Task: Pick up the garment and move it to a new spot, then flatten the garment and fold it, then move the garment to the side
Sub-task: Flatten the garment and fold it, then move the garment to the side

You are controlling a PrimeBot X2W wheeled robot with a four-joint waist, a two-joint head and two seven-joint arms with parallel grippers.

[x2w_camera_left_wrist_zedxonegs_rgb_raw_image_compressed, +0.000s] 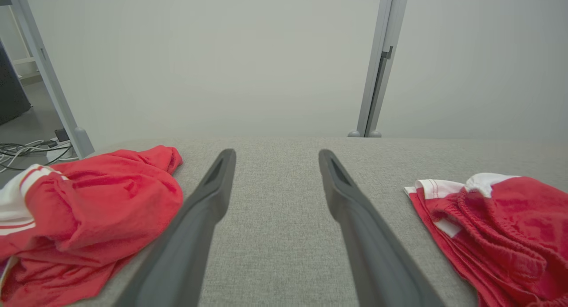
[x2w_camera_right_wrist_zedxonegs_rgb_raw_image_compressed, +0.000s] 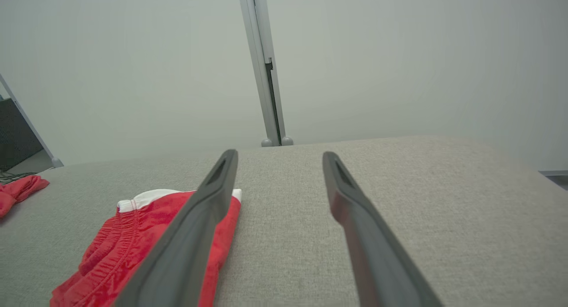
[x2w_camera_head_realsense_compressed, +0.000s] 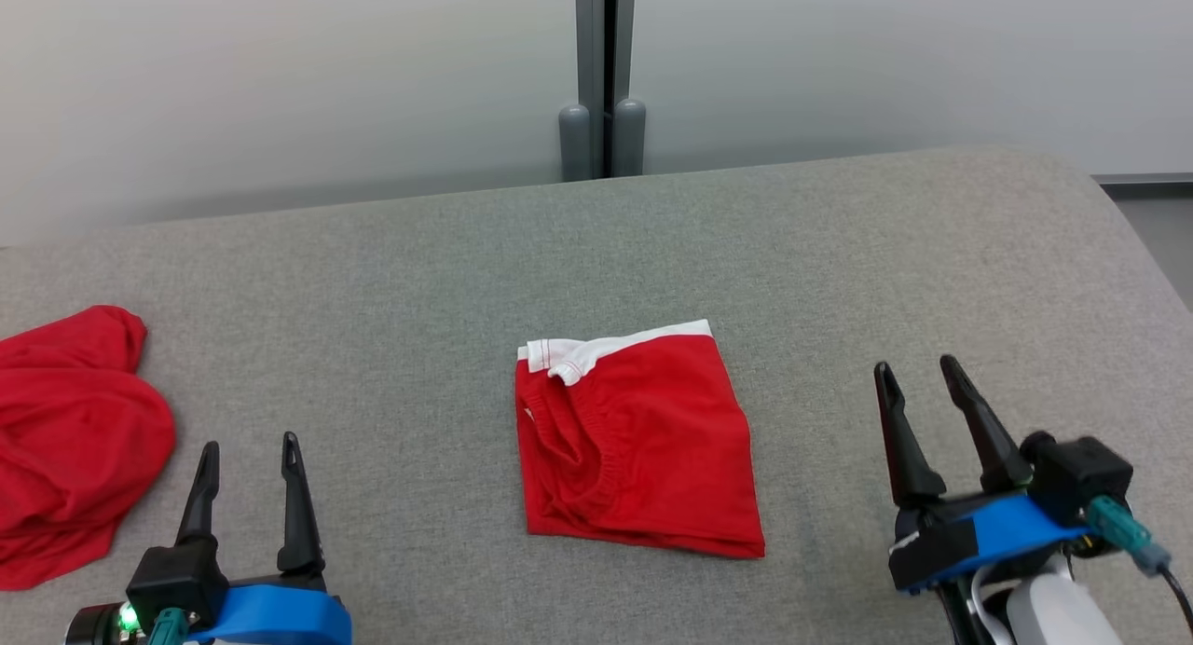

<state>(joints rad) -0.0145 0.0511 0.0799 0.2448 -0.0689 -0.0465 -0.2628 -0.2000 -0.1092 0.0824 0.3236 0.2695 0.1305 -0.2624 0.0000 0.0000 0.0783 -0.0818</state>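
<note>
**Item 1, garment** (x2w_camera_head_realsense_compressed: 638, 440): red shorts with white side trim. We record them folded into a near-square packet, lying flat at the centre of the head view. The white trim edge faces the top of the frame and elastic gathers show on the left half. Nothing touches it.

**Item 2, right gripper** (x2w_camera_head_realsense_compressed: 915, 363): lower right of the head view, well apart from the garment. Its two dark fingers are spread wide with nothing between them. In the right wrist view the garment lies at lower left, partly behind the left-hand finger.

**Item 3, left gripper** (x2w_camera_head_realsense_compressed: 250, 442): lower left of the head view. The fingers are likewise spread wide and empty, with bare fabric between them.

**Item 4, red cloth heap** (x2w_camera_head_realsense_compressed: 70, 440): crumpled at the left edge of the head view. White striped trim shows in the left wrist view, but we cannot tell what kind of clothing it is.

**Item 5, grey fabric surface** (x2w_camera_head_realsense_compressed: 839, 253): carries all the above.

**Item 6, pale partition** (x2w_camera_head_realsense_compressed: 280, 86) with grey post (x2w_camera_head_realsense_compressed: 604, 67): top of the frame, behind the surface.
</note>
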